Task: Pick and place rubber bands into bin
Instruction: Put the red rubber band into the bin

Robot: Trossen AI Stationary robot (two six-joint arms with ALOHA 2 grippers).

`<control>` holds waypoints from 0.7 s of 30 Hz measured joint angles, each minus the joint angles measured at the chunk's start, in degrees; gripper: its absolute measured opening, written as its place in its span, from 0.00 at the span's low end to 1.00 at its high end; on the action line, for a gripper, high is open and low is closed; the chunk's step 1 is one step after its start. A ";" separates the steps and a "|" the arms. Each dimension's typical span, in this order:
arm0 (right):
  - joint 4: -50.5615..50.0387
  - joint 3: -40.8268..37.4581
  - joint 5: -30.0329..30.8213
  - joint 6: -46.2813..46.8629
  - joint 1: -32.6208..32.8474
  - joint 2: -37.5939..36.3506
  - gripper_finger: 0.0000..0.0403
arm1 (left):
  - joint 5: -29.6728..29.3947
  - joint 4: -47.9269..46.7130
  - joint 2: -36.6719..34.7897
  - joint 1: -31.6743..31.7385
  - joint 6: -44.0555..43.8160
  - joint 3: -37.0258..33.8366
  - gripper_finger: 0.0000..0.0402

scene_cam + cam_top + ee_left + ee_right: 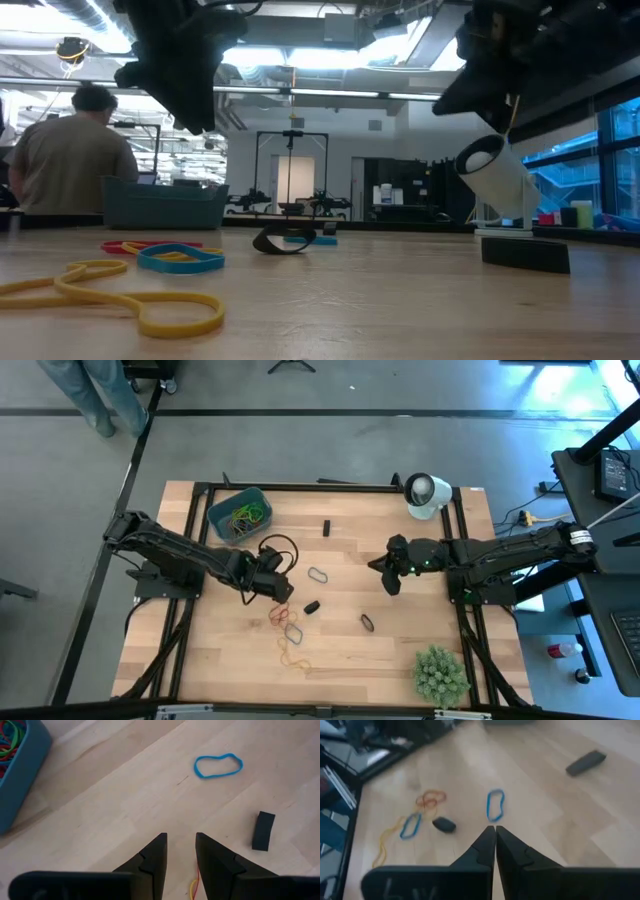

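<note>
Wooden table (400, 650) stretches wide between the two arms. Left gripper (180, 851) hangs with fingers parted and empty, the bin (239, 513) near behind it by the table's far edge, rubber bands (290, 632) just beside and below. Right gripper (495, 836) is clenched on nothing, a blue band (495, 805) ahead. No legible writing.
</note>
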 joint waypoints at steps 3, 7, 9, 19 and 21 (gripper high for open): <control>0.89 0.00 0.02 -0.40 -0.75 0.00 0.05 | 0.00 0.00 0.00 0.00 0.00 0.00 0.24; 1.20 0.00 0.02 -1.09 -1.34 0.00 0.05 | 0.00 -0.01 0.00 0.00 0.17 0.00 0.24; 1.19 0.00 0.02 -1.05 -1.40 0.00 0.05 | 0.04 0.00 0.00 0.00 0.17 0.00 0.24; 0.69 0.00 0.01 -2.17 -1.38 0.00 0.05 | 4.35 5.57 3.81 0.00 4.55 0.00 0.24; -0.50 0.00 -0.01 -1.14 -1.38 0.00 0.05 | 6.40 8.22 6.19 -0.38 6.21 -0.02 0.24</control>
